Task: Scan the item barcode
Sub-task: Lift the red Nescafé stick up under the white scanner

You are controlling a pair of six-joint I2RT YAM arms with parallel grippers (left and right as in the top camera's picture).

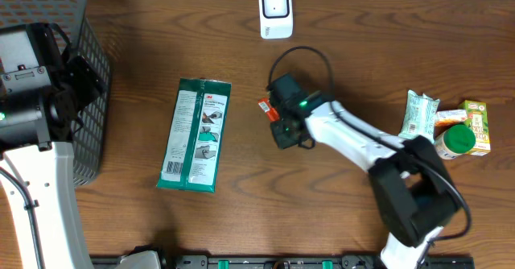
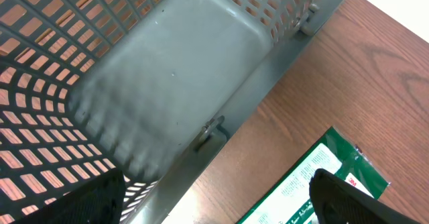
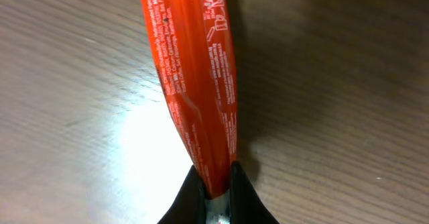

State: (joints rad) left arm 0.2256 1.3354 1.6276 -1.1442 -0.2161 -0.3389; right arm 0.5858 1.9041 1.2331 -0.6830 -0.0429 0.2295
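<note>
A slim red-orange packet (image 3: 198, 83) with white print is pinched at its lower end between the fingers of my right gripper (image 3: 216, 177), which is shut on it just above the wood table. Overhead, that gripper (image 1: 275, 114) is at mid-table with the red packet (image 1: 263, 105) poking out to its left. A white scanner (image 1: 275, 11) stands at the table's far edge, beyond the gripper. My left gripper (image 2: 218, 200) hangs open with nothing between its fingers, over the basket's edge.
A grey mesh basket (image 1: 88, 76) fills the far left corner. A green work-gloves pack (image 1: 195, 134) lies flat left of centre, also under the left wrist (image 2: 295, 190). At the right are a green-white pouch (image 1: 419, 114), a green-lidded jar (image 1: 455, 140) and a juice box (image 1: 476, 124).
</note>
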